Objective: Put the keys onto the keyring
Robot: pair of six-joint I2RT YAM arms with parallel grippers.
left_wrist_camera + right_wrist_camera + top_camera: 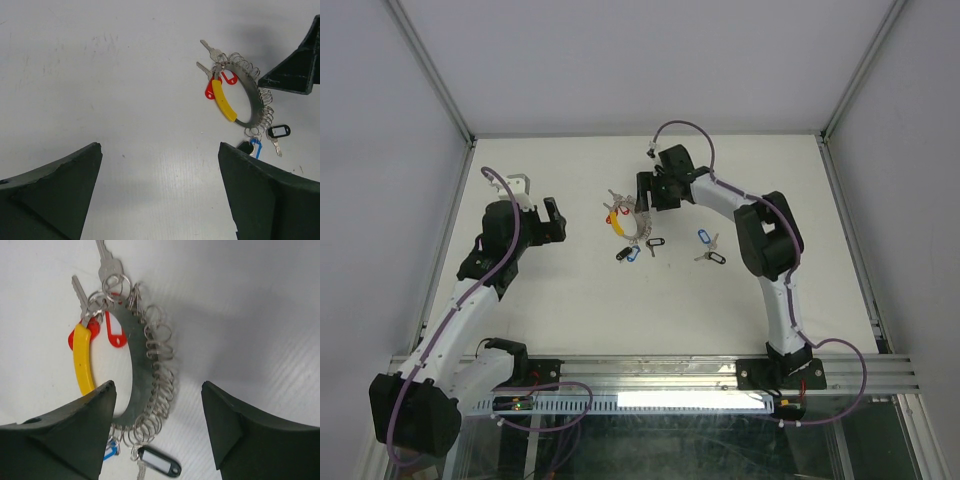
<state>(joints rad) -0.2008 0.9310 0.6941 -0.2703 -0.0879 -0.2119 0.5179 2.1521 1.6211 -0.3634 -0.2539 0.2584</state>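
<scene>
The right gripper (157, 390) is seen partly open and empty above the keyring (141, 357); the left gripper (160, 150), fully spread and empty, near it.

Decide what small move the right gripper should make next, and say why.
Probably lower the right gripper and close on the keyring to steady it. Its jaws stand open right above the ring's band, and two keys lie loose, apart from the ring, not yet threaded on.
</scene>
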